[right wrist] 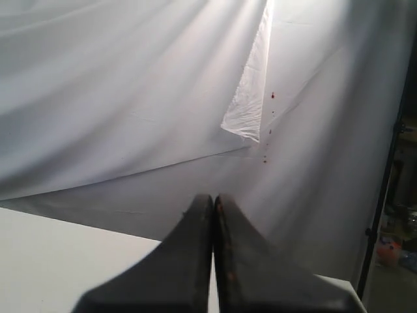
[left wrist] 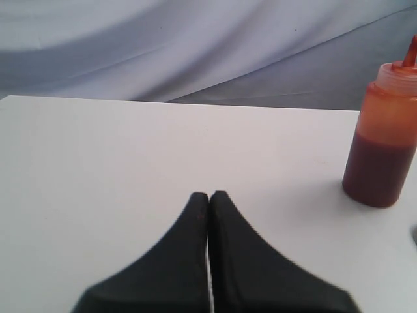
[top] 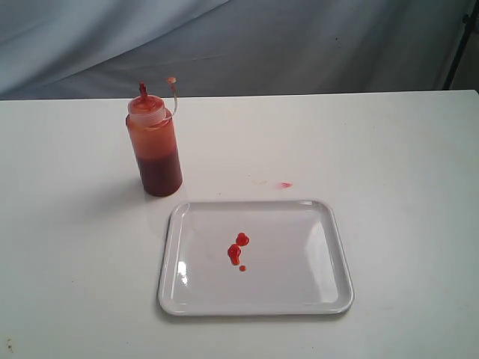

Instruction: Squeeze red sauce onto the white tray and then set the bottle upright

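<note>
**Exterior view.** A translucent, orange-red tinted cylindrical plastic squeeze bottle (top: 154, 153) stands upright on the white surface (top: 404, 149). It is just beyond the far left corner of the tray and not touching it. The bottle's lower half shows darker red through the wall. Its ribbed cap carries a pointed, red-stained nozzle (top: 142, 91), uncovered, with the small tethered tip cap (top: 171, 80) raised beside it. Nearer the camera lies a flat, glossy white rectangular plastic tray (top: 329, 247) with rounded corners and a low raised rim. Thick, bright red sauce (top: 236, 250) sits a little left of the tray's centre as two joined round blobs with one small drop just beside them. A faint pale-pink smear (top: 284, 185) marks the surface just beyond the tray's far rim. Creased grey-white cloth (top: 224, 45) hangs behind.

**Left wrist view.** Left gripper (left wrist: 208, 197): black jaws clenched tip to tip, nothing between them, above bare surface. The bottle stands well apart from them.

**Right wrist view.** Right gripper (right wrist: 214, 199): black jaws likewise clenched and empty, above an edge of the surface and facing the cloth, which bears a few small red specks (right wrist: 272, 96).
</note>
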`<state>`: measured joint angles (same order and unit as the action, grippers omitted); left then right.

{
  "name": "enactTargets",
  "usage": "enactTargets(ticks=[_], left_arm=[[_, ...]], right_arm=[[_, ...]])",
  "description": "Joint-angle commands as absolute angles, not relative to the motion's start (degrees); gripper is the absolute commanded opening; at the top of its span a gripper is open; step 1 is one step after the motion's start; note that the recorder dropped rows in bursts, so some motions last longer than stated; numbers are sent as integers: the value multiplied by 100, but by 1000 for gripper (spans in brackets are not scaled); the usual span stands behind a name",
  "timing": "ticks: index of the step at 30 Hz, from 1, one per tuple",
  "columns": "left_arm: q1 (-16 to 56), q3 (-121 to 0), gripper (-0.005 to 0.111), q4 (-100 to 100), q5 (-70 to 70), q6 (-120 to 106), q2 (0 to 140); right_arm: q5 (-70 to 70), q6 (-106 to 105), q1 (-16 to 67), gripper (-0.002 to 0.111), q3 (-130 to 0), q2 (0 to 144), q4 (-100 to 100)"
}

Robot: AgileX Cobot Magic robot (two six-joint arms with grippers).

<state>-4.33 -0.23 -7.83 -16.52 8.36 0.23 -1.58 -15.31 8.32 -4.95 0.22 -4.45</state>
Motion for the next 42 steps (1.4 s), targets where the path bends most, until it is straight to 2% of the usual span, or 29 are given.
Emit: enactTargets(ticks=[1, 13, 19, 21, 24, 42], left_arm=[[-390, 0, 1, -782, -1608, 897, 0], [-390, 0, 1, -782, -1608, 897, 0], [-390, 0, 1, -782, -1608, 897, 0], [-390, 0, 1, -782, -1608, 897, 0], [-390, 0, 1, -782, -1608, 897, 0], [-390, 0, 1, -782, -1608, 897, 0]], right_arm=[[-199, -1539, 801, 0, -451, 0, -385], [-198, -1539, 801, 0, -441, 0, -385], [-577, -1539, 801, 0, 0, 0, -385], [102, -1539, 801, 0, 0, 0, -371], [327, -1539, 801, 0, 0, 0, -232], [315, -1539, 801, 0, 0, 0, -255]])
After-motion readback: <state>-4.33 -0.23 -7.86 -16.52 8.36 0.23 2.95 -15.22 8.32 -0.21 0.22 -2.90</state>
